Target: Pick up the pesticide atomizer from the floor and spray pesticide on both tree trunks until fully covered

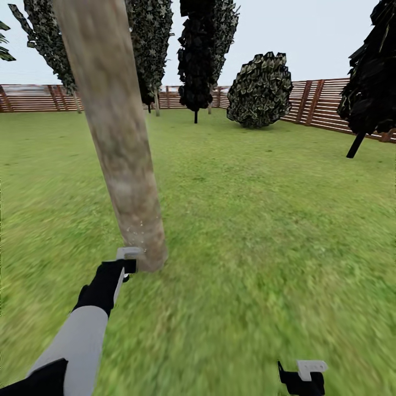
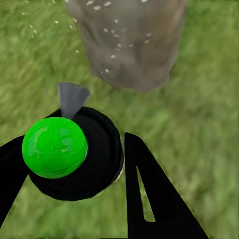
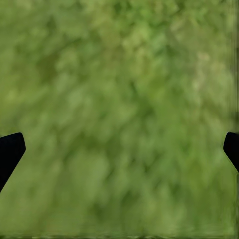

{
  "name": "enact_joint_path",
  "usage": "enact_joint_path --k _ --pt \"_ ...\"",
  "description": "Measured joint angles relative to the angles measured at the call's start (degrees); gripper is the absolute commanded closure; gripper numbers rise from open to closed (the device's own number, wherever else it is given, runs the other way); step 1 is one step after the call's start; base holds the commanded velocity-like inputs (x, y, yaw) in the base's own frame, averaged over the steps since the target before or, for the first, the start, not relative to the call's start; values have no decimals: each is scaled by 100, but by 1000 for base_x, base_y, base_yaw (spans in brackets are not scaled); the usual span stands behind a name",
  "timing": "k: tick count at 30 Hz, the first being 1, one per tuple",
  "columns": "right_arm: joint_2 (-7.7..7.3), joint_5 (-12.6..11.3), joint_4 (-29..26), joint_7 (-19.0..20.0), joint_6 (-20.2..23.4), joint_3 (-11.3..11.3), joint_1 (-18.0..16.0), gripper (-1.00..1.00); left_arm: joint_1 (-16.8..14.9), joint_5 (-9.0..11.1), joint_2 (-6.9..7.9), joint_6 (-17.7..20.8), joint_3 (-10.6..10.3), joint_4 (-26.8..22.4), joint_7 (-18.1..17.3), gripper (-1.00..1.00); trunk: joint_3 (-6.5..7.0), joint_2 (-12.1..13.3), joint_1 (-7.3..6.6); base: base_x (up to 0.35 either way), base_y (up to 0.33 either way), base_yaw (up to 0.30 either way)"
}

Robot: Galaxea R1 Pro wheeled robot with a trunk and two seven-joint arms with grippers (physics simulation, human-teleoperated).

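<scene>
One thick grey-tan tree trunk (image 1: pixel 118 143) rises from the lawn just ahead on the left, leaning in the head view. My left gripper (image 1: pixel 123 266) reaches out to its base. In the left wrist view that gripper (image 2: pixel 74 154) is shut on the pesticide atomizer (image 2: pixel 74 152), a round black body with a bright green ball on top. The atomizer's grey nozzle (image 2: pixel 71 98) points at the trunk (image 2: pixel 132 45), and pale specks dot the bark and the air around it. My right gripper (image 1: pixel 302 378) hangs low at the right, open (image 3: pixel 122 149) over bare grass.
Green lawn (image 1: pixel 264 220) spreads all around. A brown slat fence (image 1: pixel 322 104) rings the far side. Dark thin-stemmed trees (image 1: pixel 198 60) and a round bush (image 1: pixel 259 91) stand at the back. Another dark tree (image 1: pixel 368 82) leans at the right.
</scene>
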Motion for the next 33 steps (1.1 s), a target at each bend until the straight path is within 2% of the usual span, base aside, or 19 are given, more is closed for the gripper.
enact_joint_path --k 3,4,9,11,12,16,19,23,29,33 --pt "3 0 -2 0 0 0 0 -100 18 21 239 1 4 -43 -6 100 0 0 1 -310 -79 34" --pt "5 0 -1 0 0 0 0 -100 21 35 268 1 -16 -49 -6 100 0 0 1 -163 -150 202" --pt "7 -1 1 0 1 6 -1 -100 -43 41 191 133 -43 -63 -1 100 0 0 -2 -37 -69 254" --pt "7 -1 0 0 1 6 -1 -100 -165 46 74 237 -67 -60 11 100 1 0 -3 -2 -5 116" --pt "7 -1 0 0 0 5 0 -100 -239 26 63 268 -76 -56 16 100 0 0 -3 -1 -2 46" --pt "6 0 -1 0 0 0 0 -100 -713 -10 143 816 -94 -25 26 100 1 0 -3 0 0 11" --pt "6 0 -4 0 0 0 0 -100 -876 -18 177 937 -92 -130 8 100 0 0 -3 0 0 1" --pt "6 0 0 0 0 3 0 -100 -827 31 303 951 -83 -535 -14 100 0 0 -2 0 0 35" --pt "6 0 -3 0 0 5 -1 -100 -791 12 278 938 -99 -527 -9 100 0 0 -4 124 -125 252" --pt "6 0 -7 0 1 4 -1 -100 -617 1 301 935 -109 -530 12 100 0 0 -4 220 -203 276"
